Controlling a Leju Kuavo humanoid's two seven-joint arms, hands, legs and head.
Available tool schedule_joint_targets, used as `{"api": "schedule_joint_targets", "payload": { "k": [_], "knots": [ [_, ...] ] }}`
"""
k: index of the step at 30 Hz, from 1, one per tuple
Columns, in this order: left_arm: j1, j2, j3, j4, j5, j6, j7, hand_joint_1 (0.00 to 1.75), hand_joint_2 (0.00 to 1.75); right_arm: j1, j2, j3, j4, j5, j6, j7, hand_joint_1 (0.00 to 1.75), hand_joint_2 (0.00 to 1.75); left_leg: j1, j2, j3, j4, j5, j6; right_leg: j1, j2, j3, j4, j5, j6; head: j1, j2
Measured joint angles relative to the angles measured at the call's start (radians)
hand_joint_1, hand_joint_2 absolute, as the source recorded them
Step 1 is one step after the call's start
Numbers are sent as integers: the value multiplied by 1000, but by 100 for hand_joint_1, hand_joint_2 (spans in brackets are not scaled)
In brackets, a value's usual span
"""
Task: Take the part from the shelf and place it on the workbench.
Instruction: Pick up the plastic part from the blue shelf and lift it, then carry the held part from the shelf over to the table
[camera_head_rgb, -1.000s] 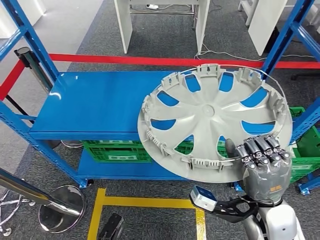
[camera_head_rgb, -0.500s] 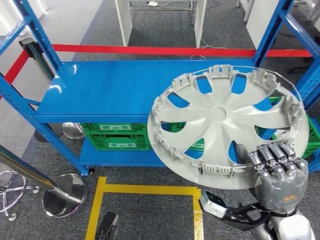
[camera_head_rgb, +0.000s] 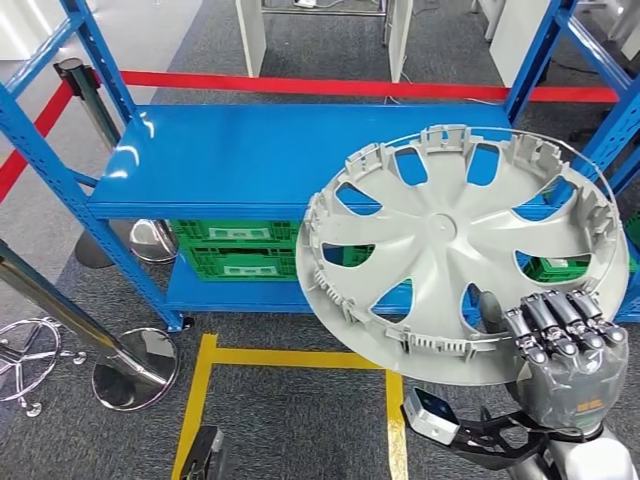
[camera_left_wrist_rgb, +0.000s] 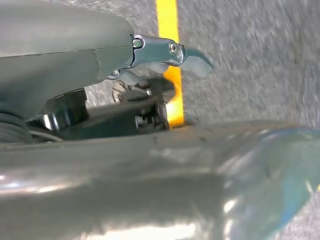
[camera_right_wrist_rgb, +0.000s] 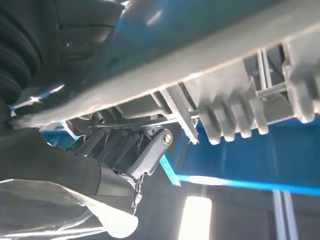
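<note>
Right hand (camera_head_rgb: 567, 345) grips grey wheel cover (camera_head_rgb: 453, 250) by its near rim, above blue shelf (camera_head_rgb: 249, 160); left hand (camera_left_wrist_rgb: 113, 65) state indeterminate.

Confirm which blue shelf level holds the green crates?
The lower blue shelf level holds the green plastic crates; the upper blue shelf level above them is bare on its left.

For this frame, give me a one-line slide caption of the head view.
The right hand grips the grey wheel cover by its near rim, holding it above the blue shelf.
</note>
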Motion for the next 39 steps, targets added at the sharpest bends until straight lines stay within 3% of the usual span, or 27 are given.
{"api": "schedule_joint_targets", "payload": {
  "k": [1, 2, 4, 5, 6, 7, 9, 11, 13, 14, 15, 17, 19, 20, 21, 22, 24, 26, 28, 30, 31, 32, 34, 35, 36, 37, 39],
  "knots": [
    [-1, 0, 4, 1, 4, 1, 3, 0, 0, 4, 0, -2, -3, 0, 0, 1, 175, 175, 2, 2, -11, -5, 14, 7, 0, 1, -11, 24, -35, 3, 3, 0],
    [-2, 0, 7, 2, 8, 3, 5, 0, 0, 6, 0, -3, -5, 0, 0, 3, 175, 175, 2, 3, -24, -7, 26, 12, 0, 2, -24, 68, -86, 3, 5, 0],
    [-3, 0, 14, 2, 14, 6, 8, 0, 0, 8, 0, -4, -8, 0, 0, 12, 175, 175, -1, 4, -57, -5, 50, 19, 2, 2, -47, 188, -177, 5, 10, 0],
    [-3, 0, 18, 2, 17, 8, 10, 0, 0, 9, -1, -4, -8, 0, 0, 19, 175, 175, -2, 4, -74, -3, 63, 19, 2, 2, -48, 238, -191, 6, 11, 0],
    [-3, 0, 21, 2, 21, 10, 11, 0, 0, 10, -3, -4, -8, 0, 0, 26, 175, 175, -3, 5, -92, -1, 75, 19, 3, 2, -39, 264, -178, 7, 11, 0],
    [-3, 0, 23, 2, 23, 10, 12, 0, 0, 10, -5, -4, -8, 0, 0, 33, 175, 175, -3, 5, -110, 2, 88, 17, 3, 2, -15, 258, -146, 6, 11, 0],
    [-3, -1, 26, 2, 25, 11, 13, 0, 0, 10, -10, -3, -8, 0, 0, 45, 175, 175, -4, 5, -144, 13, 109, 11, 3, 1, 78, 156, -98, 5, 11, 0],
    [-3, -2, 28, 3, 28, 14, 13, 0, 0, 10, -14, -1, -8, 0, 0, 52, 175, 175, -7, 5, -168, 26, 129, 3, 6, 1, 181, 7, -119, -1, 10, 0],
    [-1, -3, 29, 4, 30, 18, 13, 0, 0, 13, -17, 1, -9, 0, 0, 56, 175, 175, -8, 5, -178, 30, 150, -5, 10, 2, 214, -61, -142, -11, 8, 0],
    [0, -2, 30, 5, 30, 20, 13, 0, 0, 14, -19, 2, -9, 0, 0, 58, 175, 175, -6, 4, -182, 29, 157, -10, 9, 0, 204, -61, -137, -17, 9, 0],
    [2, -2, 30, 7, 29, 22, 13, 0, 0, 16, -21, 3, -10, 0, 0, 60, 175, 175, -5, 2, -187, 35, 146, -16, 7, -2, 194, -59, -128, -24, 9, 0],
    [5, -1, 29, 10, 26, 26, 12, 0, 0, 17, -24, 5, -10, 0, 0, 66, 175, 175, 0, -1, -205, 98, 64, -31, 3, -6, 172, -58, -104, -38, 6, 0],
    [6, 0, 29, 11, 23, 29, 11, 0, 0, 18, -25, 8, -10, 0, 0, 71, 175, 175, 7, -1, -225, 228, -41, -44, 4, -7, 147, -52, -81, -43, 1, 0],
    [6, 0, 29, 11, 22, 30, 11, 0, 0, 18, -25, 10, -10, 0, 0, 72, 175, 175, 10, -1, -228, 286, -64, -48, 4, -8, 132, -45, -70, -43, 0, 0],
    [6, 1, 29, 11, 22, 30, 10, 0, 0, 19, -25, 14, -10, 0, 0, 72, 175, 175, 12, -1, -219, 318, -64, -50, 4, -8, 113, -37, -62, -43, -1, 0],
    [6, 2, 29, 11, 22, 30, 8, 0, 0, 20, -25, 18, -10, 0, 0, 69, 175, 175, 14, -1, -196, 315, -47, -51, 4, -8, 93, -28, -54, -41, -1, 0],
    [8, 6, 29, 11, 22, 26, 2, 0, 0, 22, -25, 29, -11, 0, 0, 54, 175, 175, 15, -2, -107, 209, -8, -45, 4, -7, 61, -13, -42, -38, -1, 0],
    [11, 13, 29, 12, 24, 20, -6, 0, 0, 24, -24, 41, -11, 0, 0, 28, 175, 175, 12, -5, -20, 74, -11, -34, 6, -7, 42, -6, -27, -30, -1, 0],
    [14, 22, 29, 15, 28, 13, -12, 0, 0, 23, -20, 53, -10, 0, 0, 0, 175, 175, 6, -7, 7, 14, -19, -24, 5, -7, 32, -11, -7, -18, 0, 0],
    [20, 31, 30, 20, 32, 6, -14, 0, 0, 22, -11, 63, -9, 0, 0, -24, 175, 175, 7, -4, -4, 1, 1, -11, 2, -6, 22, -14, -4, -7, 0, 0],
    [22, 36, 30, 22, 33, 3, -14, 0, 0, 21, -5, 67, -7, 0, 0, -32, 175, 175, 8, -2, -13, -4, 14, -2, 2, -4, 12, 1, -26, -3, 1, 0],
    [23, 41, 31, 24, 34, 0, -14, 0, 0, 19, 1, 72, -4, 0, 0, -38, 175, 175, 9, 0, -25, -8, 26, 5, 2, -2, -3, 38, -67, -1, 3, 0],
    [24, 50, 33, 26, 36, -5, -14, 0, 0, 12, 12, 79, 4, 0, 0, -46, 175, 175, 6, 1, -54, -5, 47, 13, 2, 0, -39, 161, -162, -1, 7, 0],
    [24, 54, 34, 28, 37, -7, -14, 0, 0, 10, 17, 82, 8, 0, 0, -49, 175, 175, 3, 1, -69, -2, 57, 13, 2, 0, -49, 222, -189, 0, 7, 0],
    [24, 57, 36, 29, 39, -7, -14, 0, 0, 8, 22, 84, 12, 0, 0, -52, 175, 175, 1, 1, -85, 0, 67, 13, 3, 0, -49, 259, -191, 0, 7, 0],
    [25, 60, 38, 30, 39, -7, -14, 0, 0, 8, 25, 85, 15, 0, 0, -53, 175, 175, 0, 1, -100, 4, 77, 12, 3, 0, -33, 264, -172, -1, 7, 0],
    [25, 65, 41, 31, 40, -8, -14, 0, 0, 6, 31, 87, 22, 0, 0, -55, 175, 175, -1, 1, -129, 13, 94, 7, 4, 0, 48, 170, -112, -5, 7, 0]
  ]
}}
